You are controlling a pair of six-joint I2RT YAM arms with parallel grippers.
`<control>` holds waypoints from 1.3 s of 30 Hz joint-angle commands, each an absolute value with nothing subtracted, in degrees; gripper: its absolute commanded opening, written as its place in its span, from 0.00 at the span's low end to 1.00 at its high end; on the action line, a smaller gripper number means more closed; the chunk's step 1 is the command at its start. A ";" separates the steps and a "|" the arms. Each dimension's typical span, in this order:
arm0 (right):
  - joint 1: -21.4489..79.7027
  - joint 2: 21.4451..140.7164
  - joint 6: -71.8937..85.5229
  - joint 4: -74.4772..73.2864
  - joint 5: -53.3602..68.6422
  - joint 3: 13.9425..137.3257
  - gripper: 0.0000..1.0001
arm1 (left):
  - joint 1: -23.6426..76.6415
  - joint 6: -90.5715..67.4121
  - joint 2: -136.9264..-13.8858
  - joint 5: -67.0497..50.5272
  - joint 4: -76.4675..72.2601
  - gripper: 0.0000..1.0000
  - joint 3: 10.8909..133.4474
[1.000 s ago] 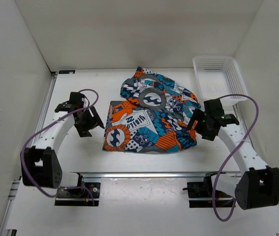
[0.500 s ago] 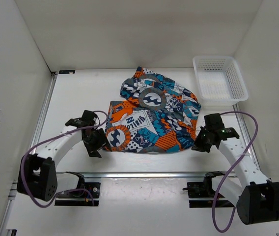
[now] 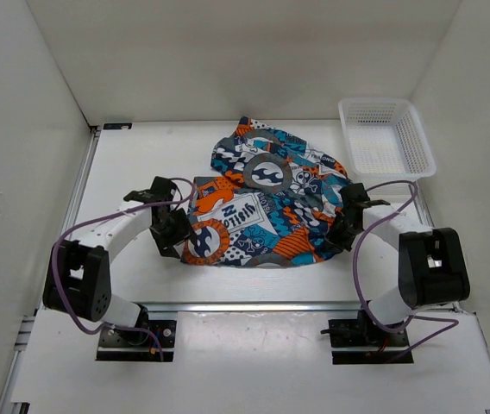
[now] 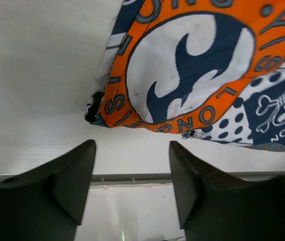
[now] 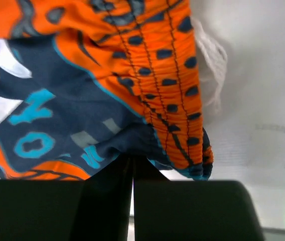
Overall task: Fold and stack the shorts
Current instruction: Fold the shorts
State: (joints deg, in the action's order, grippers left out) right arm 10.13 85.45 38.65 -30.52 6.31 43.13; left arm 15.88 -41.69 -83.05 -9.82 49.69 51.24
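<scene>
The shorts (image 3: 262, 207), printed in teal, orange, navy and white, lie spread out, a little wrinkled, mid-table. My left gripper (image 3: 176, 237) sits at their near-left corner, open. In the left wrist view its fingers (image 4: 77, 175) frame bare table just short of the orange circle print on the shorts (image 4: 197, 65), with nothing between them. My right gripper (image 3: 342, 233) is at the shorts' right edge. In the right wrist view the right gripper (image 5: 132, 158) is shut, and navy fabric of the shorts (image 5: 82, 75) puckers into its tips beside the orange elastic waistband.
A white mesh basket (image 3: 387, 138) stands at the back right. A white drawstring (image 5: 212, 55) trails off the waistband onto the table. A metal rail (image 3: 254, 306) runs along the table's near edge, close behind both grippers.
The right gripper went from open to shut and moved in onto the shorts' right edge. The left gripper swung down and right to the near-left corner, staying open.
</scene>
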 commanded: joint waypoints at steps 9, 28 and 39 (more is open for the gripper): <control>10.81 80.61 39.11 -35.67 -0.79 50.01 0.15 | 19.68 -44.64 -70.75 -12.30 53.88 0.76 49.49; 10.28 56.95 42.01 -41.57 -2.99 40.87 0.68 | 23.30 -44.12 -92.81 -4.75 46.41 0.61 53.44; 8.61 61.60 43.24 -31.40 0.53 34.90 0.82 | 21.18 -41.40 -101.16 -2.81 45.70 0.50 61.61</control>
